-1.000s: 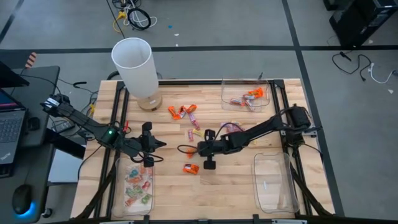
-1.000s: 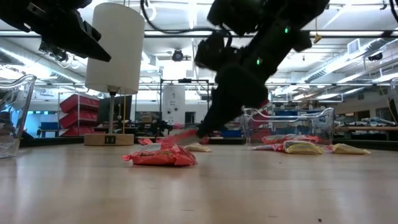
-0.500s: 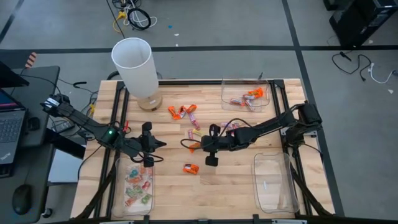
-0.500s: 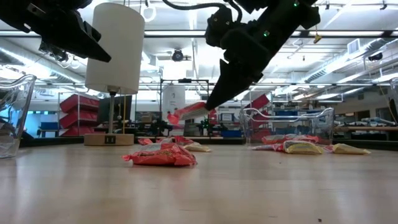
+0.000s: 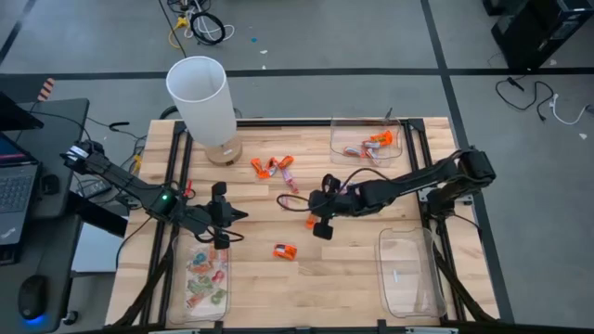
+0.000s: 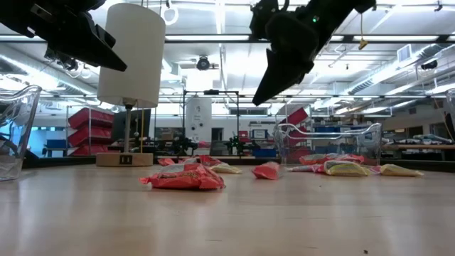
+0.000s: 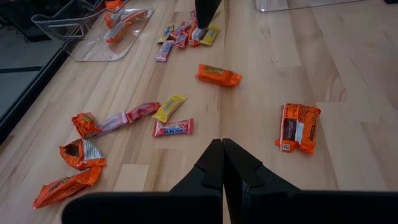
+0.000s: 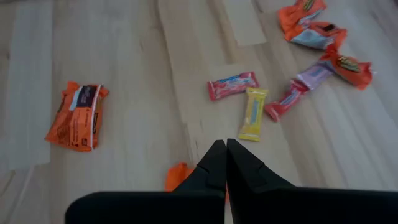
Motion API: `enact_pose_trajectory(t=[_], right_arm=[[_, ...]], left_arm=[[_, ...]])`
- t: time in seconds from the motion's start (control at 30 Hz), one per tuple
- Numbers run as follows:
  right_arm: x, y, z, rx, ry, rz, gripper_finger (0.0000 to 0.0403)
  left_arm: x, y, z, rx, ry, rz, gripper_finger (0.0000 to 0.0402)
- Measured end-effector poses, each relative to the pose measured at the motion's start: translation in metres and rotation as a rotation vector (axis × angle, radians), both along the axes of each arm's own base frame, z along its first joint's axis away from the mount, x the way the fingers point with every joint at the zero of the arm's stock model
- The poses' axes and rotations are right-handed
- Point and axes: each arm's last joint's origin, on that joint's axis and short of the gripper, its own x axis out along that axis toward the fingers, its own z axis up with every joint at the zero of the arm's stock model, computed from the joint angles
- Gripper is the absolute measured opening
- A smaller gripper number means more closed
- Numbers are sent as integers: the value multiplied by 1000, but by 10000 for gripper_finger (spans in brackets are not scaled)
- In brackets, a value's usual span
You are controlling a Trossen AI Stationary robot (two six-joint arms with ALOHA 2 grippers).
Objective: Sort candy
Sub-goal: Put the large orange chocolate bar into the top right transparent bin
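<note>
The candy lies scattered on the wooden table (image 5: 362, 278). An orange piece (image 5: 311, 223) (image 8: 177, 177) rests flat just under my right gripper (image 5: 312, 210) (image 6: 257, 101), which hangs shut above it and holds nothing. A larger orange pack (image 5: 284, 250) (image 7: 298, 127) lies nearer the front edge. A pink piece (image 8: 233, 85) and a yellow one (image 8: 253, 114) lie side by side. More orange pieces (image 5: 271, 167) sit farther back. My left gripper (image 5: 243, 215) (image 7: 222, 146) hovers shut over the left side, also with nothing in it.
A tall white cylinder lamp (image 5: 200, 97) stands at the far left. A clear tray (image 5: 209, 278) at the near left holds several candies. Another tray (image 5: 367, 139) at the far right holds a few, and a third tray (image 5: 408, 274) sits near right.
My right gripper has risen and drawn toward the table's right edge, rolling a little. Half a second ago an orange candy hung at its fingertips, clear of the table. That candy has since fallen and lies on the wood below the gripper.
</note>
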Motion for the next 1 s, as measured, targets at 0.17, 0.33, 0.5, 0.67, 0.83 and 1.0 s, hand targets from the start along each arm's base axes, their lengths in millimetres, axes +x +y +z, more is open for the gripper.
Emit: enact_pose_trajectory(t=[0.17, 0.33, 0.5, 0.67, 0.83, 1.0], right_arm=[[-3, 2, -2, -31, 43, 60, 0], [1, 6, -19, -57, 127, 173, 2], [9, 17, -36, -99, 150, 265, 30], [17, 21, -57, -109, 168, 285, 88], [23, 19, -73, -105, 182, 259, 142], [23, 10, -76, -79, 204, 224, 171]], left_arm=[[0, 0, 0, 0, 0, 0, 0], [0, 0, 0, 0, 0, 0, 0], [0, 0, 0, 0, -1, -1, 0], [0, 0, 0, 0, -1, -1, 0], [0, 0, 0, 0, 0, -1, 0], [0, 0, 0, 0, 0, 0, 0]])
